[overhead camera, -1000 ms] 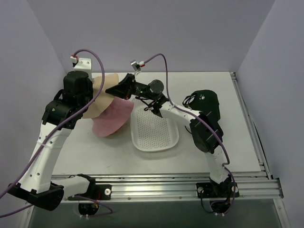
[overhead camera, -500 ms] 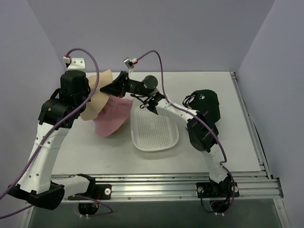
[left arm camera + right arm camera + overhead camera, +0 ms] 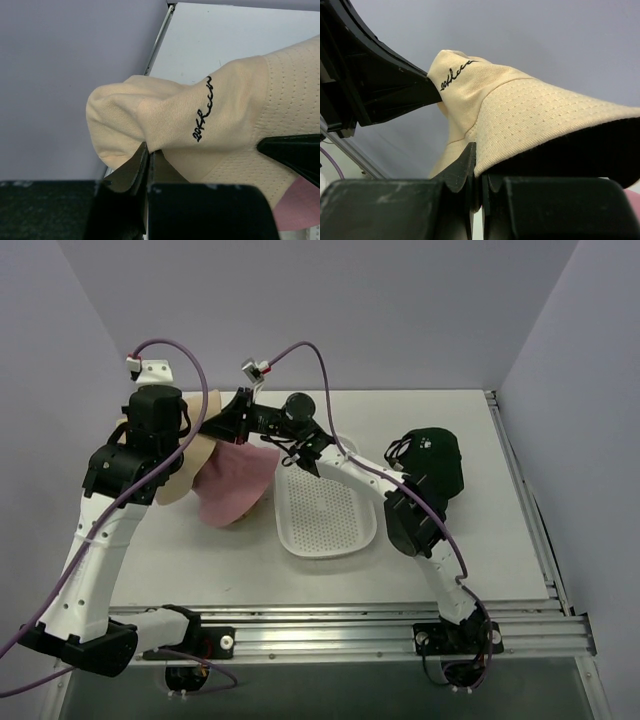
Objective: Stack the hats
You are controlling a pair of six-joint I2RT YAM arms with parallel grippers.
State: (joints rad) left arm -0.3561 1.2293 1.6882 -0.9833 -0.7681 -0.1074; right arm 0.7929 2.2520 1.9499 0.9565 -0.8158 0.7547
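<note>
Beige hat stretched between 2 clenched pincers, above the pink hat
Left gripper pinches its crown fold, right gripper its brim; the pink one lies below both, nearer the right pincer's side

From above and behind the arm bases, the fixed camera looks down over the table. Both wrist cameras sit tight behind their fingertips, looking from different sides at the shared beige hat.
</note>
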